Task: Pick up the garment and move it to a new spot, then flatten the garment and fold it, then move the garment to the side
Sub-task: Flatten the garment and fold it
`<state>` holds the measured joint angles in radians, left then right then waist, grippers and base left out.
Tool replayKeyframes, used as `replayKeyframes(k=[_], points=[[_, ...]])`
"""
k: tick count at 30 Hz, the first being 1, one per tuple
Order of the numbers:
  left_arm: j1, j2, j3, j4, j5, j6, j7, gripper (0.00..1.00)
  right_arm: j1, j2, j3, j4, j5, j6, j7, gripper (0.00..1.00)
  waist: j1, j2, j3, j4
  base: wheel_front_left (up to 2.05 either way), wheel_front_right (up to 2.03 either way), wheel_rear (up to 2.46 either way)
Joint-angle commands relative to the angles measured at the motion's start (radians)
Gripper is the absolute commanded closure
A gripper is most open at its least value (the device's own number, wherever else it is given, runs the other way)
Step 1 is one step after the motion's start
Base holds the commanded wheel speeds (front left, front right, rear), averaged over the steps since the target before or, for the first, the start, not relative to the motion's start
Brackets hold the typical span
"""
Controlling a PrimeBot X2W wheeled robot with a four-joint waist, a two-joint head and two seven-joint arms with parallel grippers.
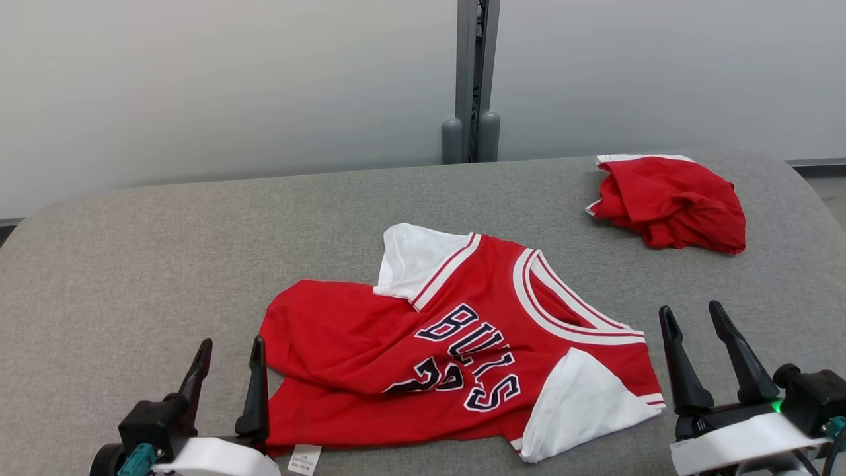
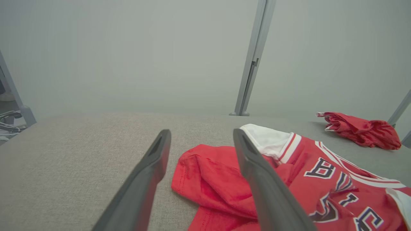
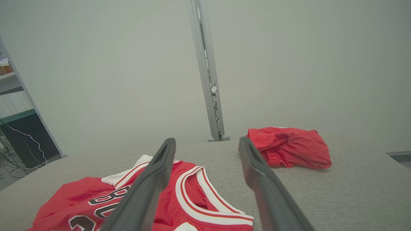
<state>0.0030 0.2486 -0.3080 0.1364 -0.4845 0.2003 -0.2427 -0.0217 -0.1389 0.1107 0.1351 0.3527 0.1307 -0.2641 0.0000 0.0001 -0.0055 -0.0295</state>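
A red basketball jersey [image 1: 456, 344] with white sleeves, a white-striped collar and dark lettering lies rumpled on the grey table [image 1: 132, 264], its left part folded over itself. Its red folds [image 2: 218, 183] and its collar [image 3: 205, 199] also show in the wrist views. My left gripper [image 1: 231, 350] stands open at the lower left, just beside the jersey's left edge, with nothing between its fingers. At the lower right my right gripper [image 1: 694, 317] is open too, a little to the right of the jersey's white sleeve.
A second red garment [image 1: 667, 201] lies bunched at the table's far right, also seen as a crumpled red heap [image 2: 359, 128] [image 3: 289, 147]. A grey post [image 1: 472, 79] rises behind the table against the pale wall. Bare table stretches to the left.
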Motion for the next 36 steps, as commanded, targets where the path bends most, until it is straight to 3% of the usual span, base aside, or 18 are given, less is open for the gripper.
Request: replayKeyframes(k=[1, 31, 36], points=[[0.004, 0.001, 0.008, 0.006, 0.004, -0.006, -0.008, 0.0, 0.006, -0.005, -0.001, -0.003, 0.001, 0.0, 0.0, 0.0, 0.0, -0.0001, -0.002, -0.001, 0.0, 0.0, 0.0], [-0.019, -0.045, 0.064, 0.073, 0.049, -0.075, -0.023, 0.0, 0.002, -0.015, -0.011, 0.002, 0.002, 0.0, 0.0, 0.0, 0.0, -0.0001, -0.005, 0.012, 0.0, 0.0, 0.0], [-0.023, -0.047, 0.08, 0.099, 0.036, -0.074, -0.023, 0.0, -0.015, -0.031, 0.021, 0.05, 0.052, 0.0, 0.014, 0.0, 0.0, -0.0001, -0.004, 0.018, 0.0, 0.0, 0.0]])
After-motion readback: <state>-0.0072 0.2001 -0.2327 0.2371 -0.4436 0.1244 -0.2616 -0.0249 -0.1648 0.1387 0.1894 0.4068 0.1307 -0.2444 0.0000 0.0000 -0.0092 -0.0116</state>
